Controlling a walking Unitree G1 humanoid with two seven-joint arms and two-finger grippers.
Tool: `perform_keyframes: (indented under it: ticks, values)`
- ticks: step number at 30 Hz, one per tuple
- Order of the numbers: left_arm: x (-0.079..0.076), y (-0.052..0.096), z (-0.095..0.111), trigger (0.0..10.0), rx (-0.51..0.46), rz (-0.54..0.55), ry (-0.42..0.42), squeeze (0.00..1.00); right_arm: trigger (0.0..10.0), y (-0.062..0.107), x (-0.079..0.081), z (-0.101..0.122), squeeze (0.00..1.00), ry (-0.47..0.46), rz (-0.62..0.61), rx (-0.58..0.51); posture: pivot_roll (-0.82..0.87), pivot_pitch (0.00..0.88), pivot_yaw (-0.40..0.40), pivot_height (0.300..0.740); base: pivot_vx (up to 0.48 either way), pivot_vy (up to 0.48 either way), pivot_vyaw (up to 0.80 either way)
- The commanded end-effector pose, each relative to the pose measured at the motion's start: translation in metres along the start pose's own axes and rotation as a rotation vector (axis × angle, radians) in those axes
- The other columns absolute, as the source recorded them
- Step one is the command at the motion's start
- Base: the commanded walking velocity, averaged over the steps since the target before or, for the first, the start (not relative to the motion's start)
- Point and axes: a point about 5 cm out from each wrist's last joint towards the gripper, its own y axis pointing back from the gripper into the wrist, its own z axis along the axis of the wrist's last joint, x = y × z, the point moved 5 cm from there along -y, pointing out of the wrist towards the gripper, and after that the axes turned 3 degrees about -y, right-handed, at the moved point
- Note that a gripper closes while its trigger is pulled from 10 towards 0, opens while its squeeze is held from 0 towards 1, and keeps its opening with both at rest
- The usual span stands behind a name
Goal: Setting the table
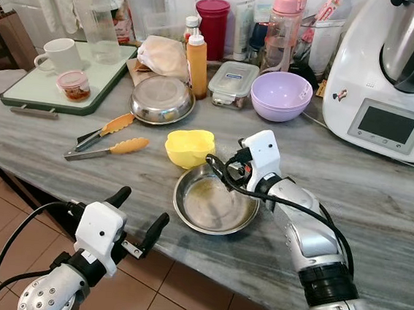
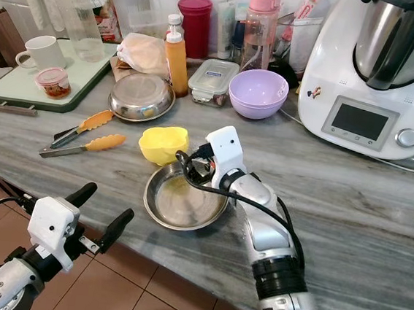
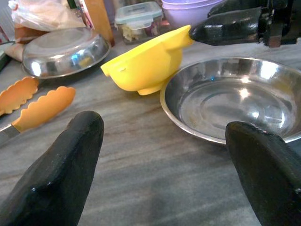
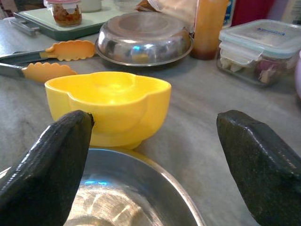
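Trouble spot was the yellow bowl (image 1: 188, 147), touching the far rim of the steel bowl (image 1: 215, 203) near the bench (image 1: 378, 208) edge. Right gripper (image 4: 153, 155) hovered wide open, empty; a sloppy close could've shoved both. Left gripper (image 1: 141, 215) open, holding nothing.

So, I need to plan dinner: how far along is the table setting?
Early. Nothing looks laid out yet. The right gripper, open, hovers over the steel bowl beside the yellow bowl. The left gripper waits open, off the counter edge. Tongs and purple bowl remain untouched.
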Motion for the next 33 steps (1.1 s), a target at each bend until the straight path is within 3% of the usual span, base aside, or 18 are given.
perform_keyframes:
  ticks: [1, 11, 25, 33]
  values:
    - [0.002, 0.001, -0.003, 10.0, 0.014, 0.006, -0.014, 0.00, 10.0, -0.006, 0.007, 0.005, 1.00, 0.009, 0.020, -0.010, -0.09, 0.090, 0.094, 0.740, 0.000, 0.000, 0.00]
    - [0.002, 0.002, 0.001, 10.0, 0.010, 0.013, -0.021, 0.00, 10.0, -0.018, 0.025, 0.004, 1.00, 0.013, 0.087, -0.009, -0.08, 0.088, 0.089, 0.740, 0.000, 0.000, 0.00]
    - [0.001, 0.000, 0.006, 10.0, 0.003, 0.013, -0.020, 0.00, 10.0, -0.015, 0.033, -0.005, 1.00, 0.000, 0.130, 0.010, -0.09, 0.085, 0.090, 0.740, 0.000, 0.000, 0.00]
    - [0.001, 0.000, 0.004, 10.0, 0.007, 0.013, -0.014, 0.00, 10.0, -0.019, 0.042, -0.008, 1.00, -0.073, 0.165, 0.026, -0.09, 0.093, 0.094, 0.740, 0.000, 0.000, 0.00]
